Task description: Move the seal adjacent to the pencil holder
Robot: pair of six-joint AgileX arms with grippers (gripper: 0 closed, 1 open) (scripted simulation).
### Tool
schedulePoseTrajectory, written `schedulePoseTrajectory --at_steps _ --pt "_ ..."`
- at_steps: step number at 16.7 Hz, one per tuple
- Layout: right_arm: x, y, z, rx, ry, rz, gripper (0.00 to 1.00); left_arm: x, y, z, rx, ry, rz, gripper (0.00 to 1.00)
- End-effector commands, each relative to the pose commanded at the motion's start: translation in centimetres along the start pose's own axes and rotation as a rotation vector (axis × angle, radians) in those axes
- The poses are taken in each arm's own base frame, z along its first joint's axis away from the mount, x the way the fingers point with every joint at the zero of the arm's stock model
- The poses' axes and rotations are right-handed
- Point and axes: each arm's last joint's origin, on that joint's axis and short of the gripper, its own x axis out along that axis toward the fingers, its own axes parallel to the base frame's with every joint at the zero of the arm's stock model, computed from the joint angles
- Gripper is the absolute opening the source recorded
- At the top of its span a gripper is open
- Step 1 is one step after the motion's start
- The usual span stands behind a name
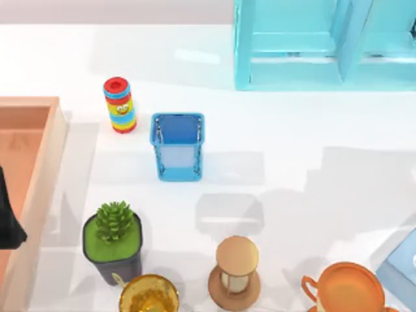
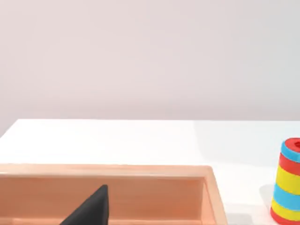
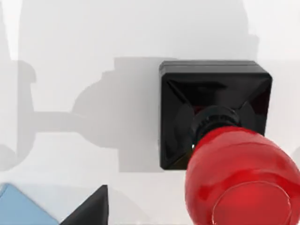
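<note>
The seal [image 3: 213,117] has a black square base and a glossy red knob [image 3: 239,183], and I see it close up from above in the right wrist view, over the white table. A dark part of my right gripper [image 3: 89,208] shows beside it, apart from the knob. The pencil holder [image 1: 177,146], a light-blue mesh cup with a solid blue rim, stands upright left of the table's middle. My left gripper [image 1: 10,218] is parked over the wooden tray [image 1: 45,169] at the left edge.
A rainbow-striped cylinder [image 1: 120,105] stands just left of and behind the pencil holder. A potted plant [image 1: 114,240], gold bowl [image 1: 148,296], hourglass [image 1: 235,272] and orange cup [image 1: 344,289] line the front. A turquoise shelf unit [image 1: 325,45] fills the back right, and a pale blue object [image 1: 400,270] sits at the front right.
</note>
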Motion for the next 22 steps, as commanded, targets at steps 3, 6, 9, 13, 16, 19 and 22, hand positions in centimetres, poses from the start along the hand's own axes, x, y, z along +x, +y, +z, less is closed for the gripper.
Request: schedulePoseTrajectory --at_steps 3,6,9,13,16,19,22 --pt "3.7 0.0 -0.1 0.000 -0.008 -0.002 1.00 0.0 0.0 0.0 0.000 0.000 0.000 1.00" --pt "5.5 0.0 -0.4 0.000 0.003 0.001 1.00 0.0 0.0 0.0 0.000 0.000 0.000 1.00" --pt "5.5 0.0 -0.4 0.000 0.003 0.001 1.00 0.0 0.0 0.0 0.000 0.000 0.000 1.00" --pt "5.5 0.0 -0.4 0.000 0.003 0.001 0.70 0.0 0.0 0.0 0.000 0.000 0.000 1.00" --pt "5.5 0.0 -0.4 0.000 0.003 0.001 0.47 0.0 0.0 0.0 0.000 0.000 0.000 1.00" --pt "5.5 0.0 -0.4 0.000 0.003 0.001 0.25 0.0 0.0 0.0 0.000 0.000 0.000 1.00" --pt "5.5 0.0 -0.4 0.000 0.003 0.001 0.02 0.0 0.0 0.0 0.000 0.000 0.000 1.00"
